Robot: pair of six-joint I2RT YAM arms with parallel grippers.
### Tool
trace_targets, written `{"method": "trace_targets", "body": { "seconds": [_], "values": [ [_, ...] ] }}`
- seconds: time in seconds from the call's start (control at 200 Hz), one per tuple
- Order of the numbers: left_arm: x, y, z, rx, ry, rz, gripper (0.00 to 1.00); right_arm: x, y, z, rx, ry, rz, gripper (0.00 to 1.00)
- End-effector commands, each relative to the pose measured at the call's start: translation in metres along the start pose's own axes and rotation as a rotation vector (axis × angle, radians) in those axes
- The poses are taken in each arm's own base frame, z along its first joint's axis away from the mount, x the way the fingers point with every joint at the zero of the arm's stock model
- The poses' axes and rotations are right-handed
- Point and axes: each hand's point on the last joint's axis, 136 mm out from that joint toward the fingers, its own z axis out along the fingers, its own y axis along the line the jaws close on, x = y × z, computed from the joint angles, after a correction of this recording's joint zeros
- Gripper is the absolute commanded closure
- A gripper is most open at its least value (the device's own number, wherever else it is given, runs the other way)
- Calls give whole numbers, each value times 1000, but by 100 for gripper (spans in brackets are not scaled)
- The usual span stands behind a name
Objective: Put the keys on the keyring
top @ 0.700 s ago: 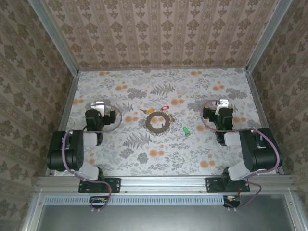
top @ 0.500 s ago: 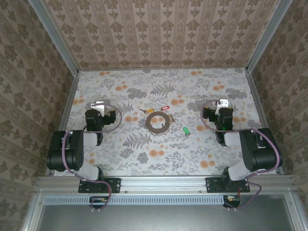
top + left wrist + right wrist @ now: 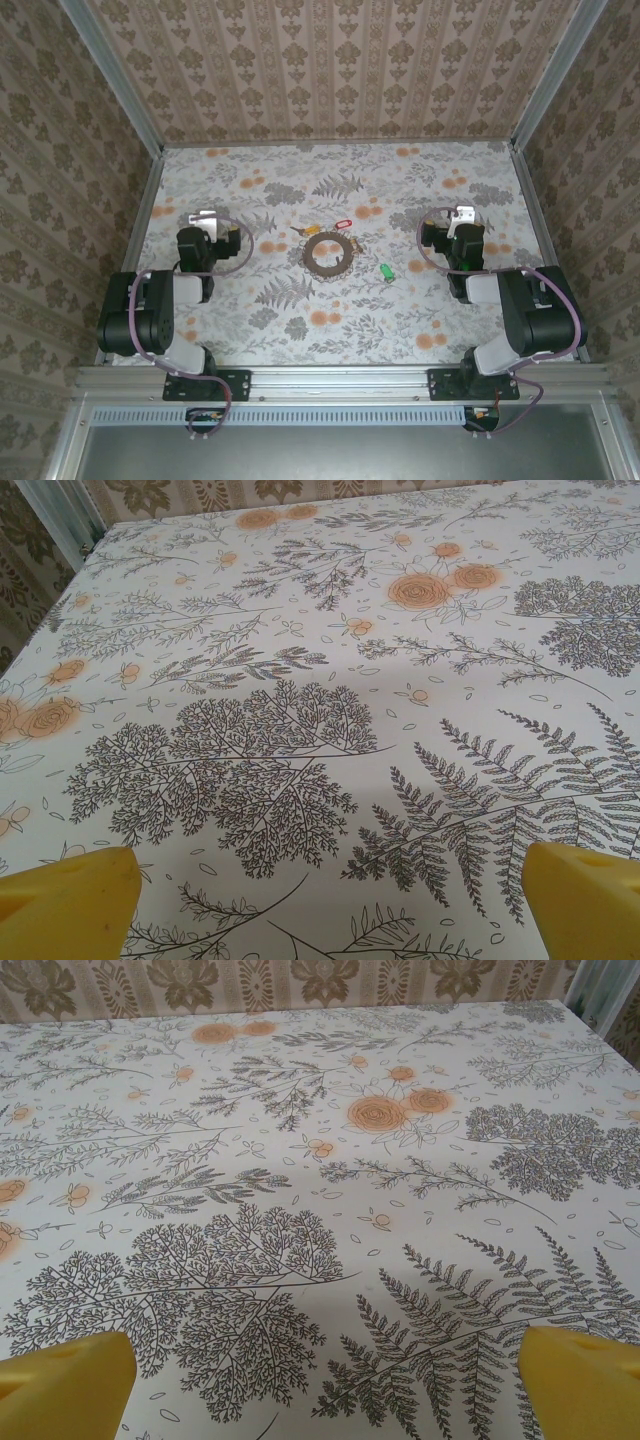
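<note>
Nothing has shifted since the earlier frames: keys, ring and both arms sit where they were.

Seen from the top camera, the keyring (image 3: 328, 251) lies flat near the middle of the table, a brownish hoop with a wide band. At its far edge lie the red-tagged key (image 3: 338, 224) and, a little to the left, the yellow-orange key (image 3: 304, 232); both are just beside the hoop, and whether they touch it is too small to tell. The green-tagged key (image 3: 386, 271) lies on its own to the ring's right and slightly nearer the arms, clearly apart from it.

The left gripper (image 3: 328, 885) hangs low over the printed table cover (image 3: 400, 195), well to the left of the ring, its yellow fingers (image 3: 70, 900) spread wide with bare fern print between them. The right gripper (image 3: 322, 1370) is just as wide apart, holding nothing, and sits well to the ring's right. Patterned wallpaper panels (image 3: 330, 70) enclose the table on three sides.
</note>
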Motion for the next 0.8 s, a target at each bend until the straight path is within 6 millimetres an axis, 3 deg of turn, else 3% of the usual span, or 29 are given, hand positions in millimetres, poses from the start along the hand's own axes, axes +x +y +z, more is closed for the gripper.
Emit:
{"method": "trace_targets", "body": {
  "seconds": [0.0,0.115,0.205,0.27,0.35,0.415,0.48,0.57,0.675,0.79],
  "values": [
    [-14,5,4,-7,-39,3,0,-12,1,3,6,-40,-1,0],
    [-14,5,4,-8,-39,4,0,-13,1,3,7,-41,-2,0],
    [-30,0,1,-3,-26,44,0,-19,-4,-1,58,-58,-3,0],
    [-48,-13,-8,1,33,93,0,-33,0,-14,90,-44,-57,0],
    [-77,-30,-27,6,53,107,0,-69,18,-41,65,-68,-108,0],
    [-95,-53,-46,32,42,93,0,-88,34,-61,0,-94,-50,0],
    [-105,-76,-63,76,48,9,0,-95,48,-75,-67,-29,38,0],
    [-100,-107,-76,231,161,-180,0,-84,78,-90,-178,109,47,0],
    [-74,-143,-86,414,332,-308,0,-56,115,-103,-294,262,-9,0],
    [-49,-160,-93,491,425,-338,0,-31,151,-110,-389,364,-76,0]
  ]
}}
